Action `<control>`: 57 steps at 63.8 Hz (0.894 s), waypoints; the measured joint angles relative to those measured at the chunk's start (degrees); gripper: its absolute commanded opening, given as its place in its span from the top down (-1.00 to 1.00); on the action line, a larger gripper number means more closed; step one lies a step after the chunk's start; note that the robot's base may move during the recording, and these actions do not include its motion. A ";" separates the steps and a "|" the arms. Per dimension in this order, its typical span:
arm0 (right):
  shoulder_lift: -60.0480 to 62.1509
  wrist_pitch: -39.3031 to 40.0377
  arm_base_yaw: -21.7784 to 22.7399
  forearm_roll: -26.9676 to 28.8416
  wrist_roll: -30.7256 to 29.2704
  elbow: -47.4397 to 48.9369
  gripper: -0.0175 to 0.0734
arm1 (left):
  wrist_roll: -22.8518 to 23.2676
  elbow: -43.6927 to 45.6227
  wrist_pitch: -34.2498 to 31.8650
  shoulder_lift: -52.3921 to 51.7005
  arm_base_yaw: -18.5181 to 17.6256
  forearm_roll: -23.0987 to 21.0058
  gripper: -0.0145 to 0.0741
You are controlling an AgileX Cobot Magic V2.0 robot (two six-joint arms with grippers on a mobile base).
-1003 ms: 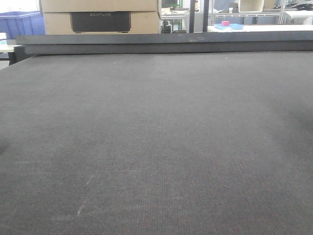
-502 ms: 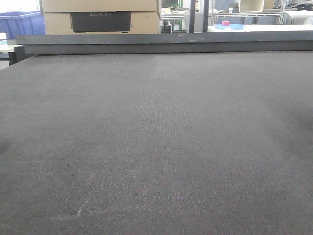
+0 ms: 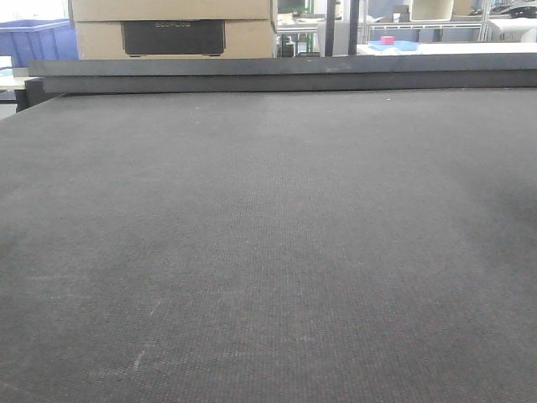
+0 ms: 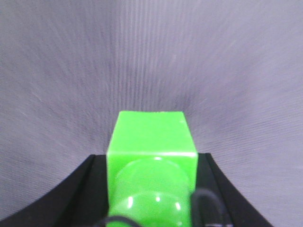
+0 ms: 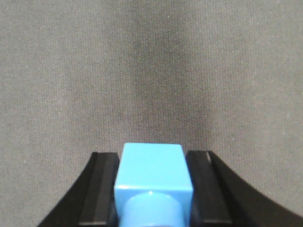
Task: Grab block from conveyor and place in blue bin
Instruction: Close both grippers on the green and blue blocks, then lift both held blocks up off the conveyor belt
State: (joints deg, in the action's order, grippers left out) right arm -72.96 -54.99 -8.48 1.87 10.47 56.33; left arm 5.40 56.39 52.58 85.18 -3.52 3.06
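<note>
**Above the conveyor, both jaws loaded**

Over the conveyor, the left jaws are closed on a green block and the right jaws on a blue block. Each block sits pinched between dark fingers, with only woven belt beyond it. In the front view the belt is bare and neither arm shows. The grab looks done and the carry is in hand. The next move calls for swinging a block over the blue bin and opening the jaws there. The only candidate in sight is a blue bin past the far edge on the left (whether it is the target, I cannot tell). A dark panel on the cardboard boxes bears faint lettering, possibly "ECOFLOW".
</note>
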 measured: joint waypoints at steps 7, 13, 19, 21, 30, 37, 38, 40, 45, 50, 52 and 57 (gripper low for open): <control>0.00 2.18 0.00 0.00 -1.72 0.00 0.97 | -1.14 0.00 -3.51 -4.29 -1.92 0.00 0.92; 0.00 4.36 -0.21 0.13 -4.64 0.00 0.97 | -1.38 -0.10 -7.86 -8.39 -4.39 0.00 0.92; 0.48 7.57 -0.29 1.16 -6.60 -0.25 0.97 | -1.49 -0.91 -12.92 -12.76 -7.24 -0.82 0.92; 0.98 8.88 -0.29 1.88 -7.14 -0.60 0.97 | -1.49 -1.40 -14.69 -14.66 -8.38 -1.52 0.92; 5.15 17.85 -0.29 4.96 -10.10 -4.57 0.97 | -1.71 -6.27 -26.21 -22.73 -11.97 -3.90 0.92; 9.78 26.47 -0.29 5.50 -11.92 -10.18 0.97 | -1.71 -11.66 -34.54 -29.52 -12.78 -4.94 0.92; 10.40 27.50 -0.29 5.50 -12.01 -10.93 0.97 | -1.71 -12.77 -35.79 -30.36 -12.79 -4.94 0.92; 11.60 29.58 -0.29 5.50 -12.14 -12.37 0.97 | -1.71 -14.20 -37.10 -31.98 -12.90 -4.94 0.92; 15.15 34.78 -0.29 5.63 -12.37 -16.19 0.97 | -1.71 -18.02 -39.59 -36.33 -12.90 -4.94 0.92; 19.30 40.03 -0.65 5.63 -12.61 -20.11 0.97 | -1.71 -21.50 -40.90 -40.43 -12.90 -4.43 0.92; 20.76 42.41 -0.97 5.37 -12.76 -21.37 0.97 | -1.71 -22.66 -40.98 -42.27 -12.90 -3.83 0.92; 24.70 46.49 -1.53 5.00 -12.98 -24.25 0.97 | -1.71 -25.32 -41.18 -45.83 -12.90 -2.55 0.92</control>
State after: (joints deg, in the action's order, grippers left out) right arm -48.26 -8.50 -10.01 6.87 -2.50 32.08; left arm 3.70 31.07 11.40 39.36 -16.42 0.51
